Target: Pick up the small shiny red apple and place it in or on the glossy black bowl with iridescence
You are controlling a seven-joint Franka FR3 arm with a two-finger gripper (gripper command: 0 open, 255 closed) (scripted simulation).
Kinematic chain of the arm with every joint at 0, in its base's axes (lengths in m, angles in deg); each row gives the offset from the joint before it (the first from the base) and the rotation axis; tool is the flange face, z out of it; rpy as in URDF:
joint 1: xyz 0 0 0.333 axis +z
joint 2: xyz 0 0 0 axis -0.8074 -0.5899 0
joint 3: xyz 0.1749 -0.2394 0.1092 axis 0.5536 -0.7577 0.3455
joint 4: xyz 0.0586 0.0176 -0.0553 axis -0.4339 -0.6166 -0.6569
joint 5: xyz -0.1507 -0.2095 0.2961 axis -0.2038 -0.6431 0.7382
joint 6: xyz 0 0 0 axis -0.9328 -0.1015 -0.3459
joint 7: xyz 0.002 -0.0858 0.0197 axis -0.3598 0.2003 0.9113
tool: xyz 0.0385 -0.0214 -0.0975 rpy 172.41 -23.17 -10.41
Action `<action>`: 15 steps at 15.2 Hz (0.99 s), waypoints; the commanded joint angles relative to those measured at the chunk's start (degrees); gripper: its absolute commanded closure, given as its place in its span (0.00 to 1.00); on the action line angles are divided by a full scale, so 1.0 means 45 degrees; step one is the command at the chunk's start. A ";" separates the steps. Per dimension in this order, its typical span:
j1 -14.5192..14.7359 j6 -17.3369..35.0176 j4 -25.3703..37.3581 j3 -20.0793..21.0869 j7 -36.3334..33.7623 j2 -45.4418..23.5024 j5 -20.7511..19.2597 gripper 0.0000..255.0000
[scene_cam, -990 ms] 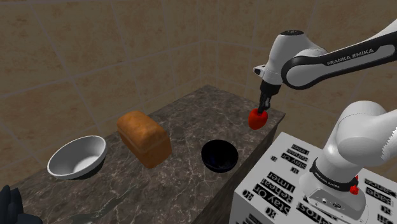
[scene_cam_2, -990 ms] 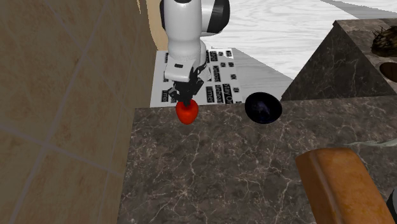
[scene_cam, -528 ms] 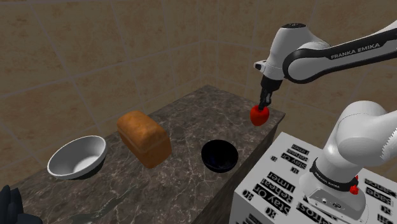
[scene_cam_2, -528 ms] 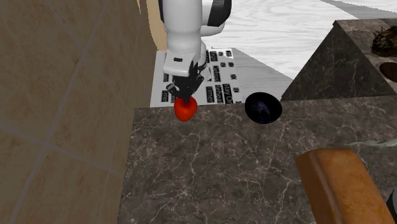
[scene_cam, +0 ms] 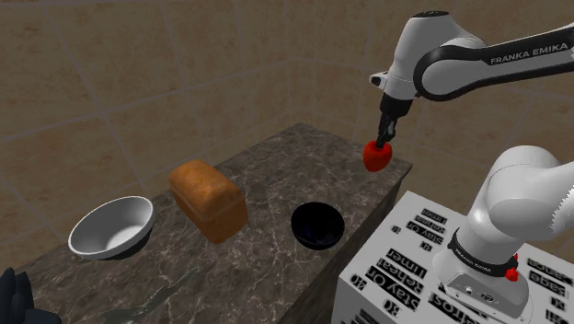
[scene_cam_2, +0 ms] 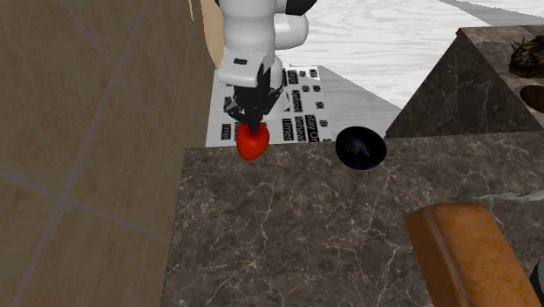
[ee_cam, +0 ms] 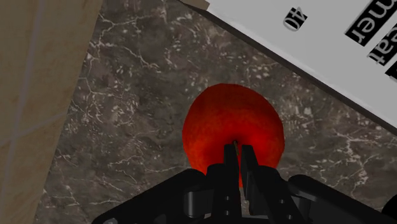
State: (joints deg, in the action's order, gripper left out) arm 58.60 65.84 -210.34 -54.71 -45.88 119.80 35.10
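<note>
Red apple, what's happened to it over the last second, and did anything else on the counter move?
The gripper, shut on the red apple, has carried it upward, away from the dark marble counter, and slightly toward the shoulder view's right. Nothing was let go. The black bowl, the bread loaf and the white bowl stayed where they were.

I work in what looks to be a home kitchen. Before me is a dark marble counter (scene_cam: 285, 161) set against a wall of beige tiles (scene_cam: 138, 74). On the counter stand a loaf of bread (scene_cam: 208, 198), a white bowl (scene_cam: 110, 227) and a black bowl (scene_cam: 317, 224).
</note>
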 commanded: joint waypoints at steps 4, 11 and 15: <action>0.0073 -0.0980 0.0781 0.0139 0.0030 0.0196 0.0151 1.00; 0.0155 -0.2182 0.1960 0.0285 0.0091 0.0222 0.0319 1.00; 0.0197 -0.2835 0.2671 0.0361 0.0125 0.0164 0.0404 1.00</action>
State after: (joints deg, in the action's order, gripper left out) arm 59.41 53.69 -199.12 -53.20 -45.31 120.74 36.81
